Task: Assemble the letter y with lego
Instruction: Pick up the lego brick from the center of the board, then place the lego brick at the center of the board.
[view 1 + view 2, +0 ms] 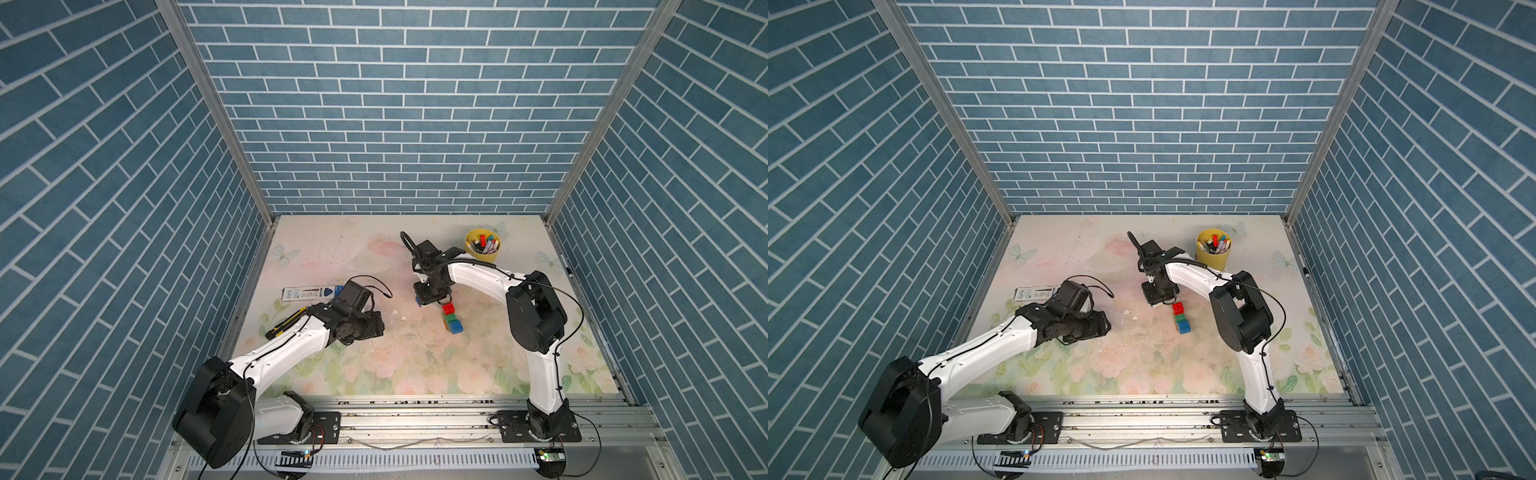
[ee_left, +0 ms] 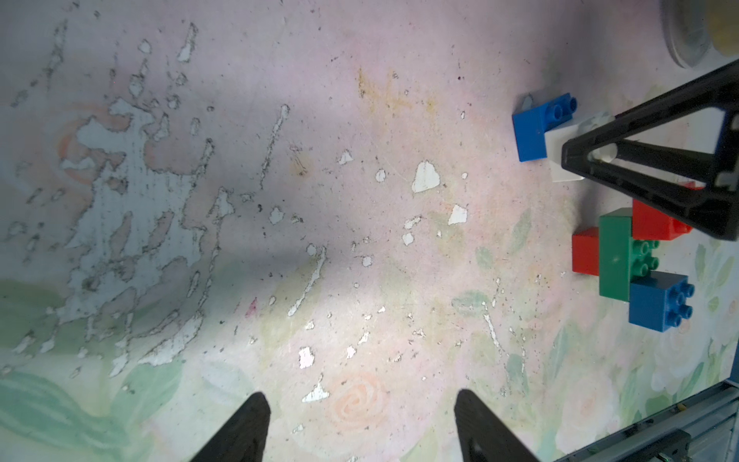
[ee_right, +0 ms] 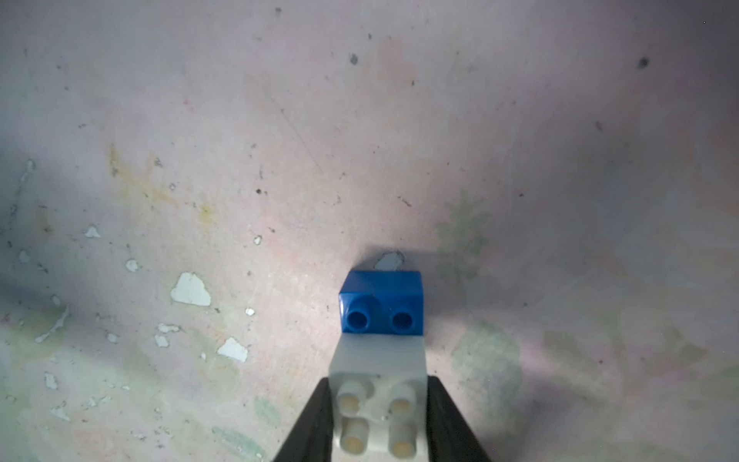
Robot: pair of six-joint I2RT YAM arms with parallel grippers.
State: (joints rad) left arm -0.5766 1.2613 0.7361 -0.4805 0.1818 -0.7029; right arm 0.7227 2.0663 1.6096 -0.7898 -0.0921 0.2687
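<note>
Underneath, scuffed floral tabletop (image 1: pixel 374 257); blue-brick walls (image 1: pixel 395 104).

The right claw (image 3: pixel 380 380) runs off the right wrist view's edge; only fingertips show, against the white brick (image 3: pixel 380 356). In both top views its wrist housing (image 1: pixel 432 286) hides them and most of that brick. From the left wrist, one finger (image 2: pixel 640 188) covers part of the white brick and of the red brick (image 2: pixel 656 228) touching the green brick (image 2: pixel 616 256). The yellow cup (image 2: pixel 726 28), well apart from the green brick, is blurred and cropped. The left claw (image 2: pixel 362 396) shows tips only.
</note>
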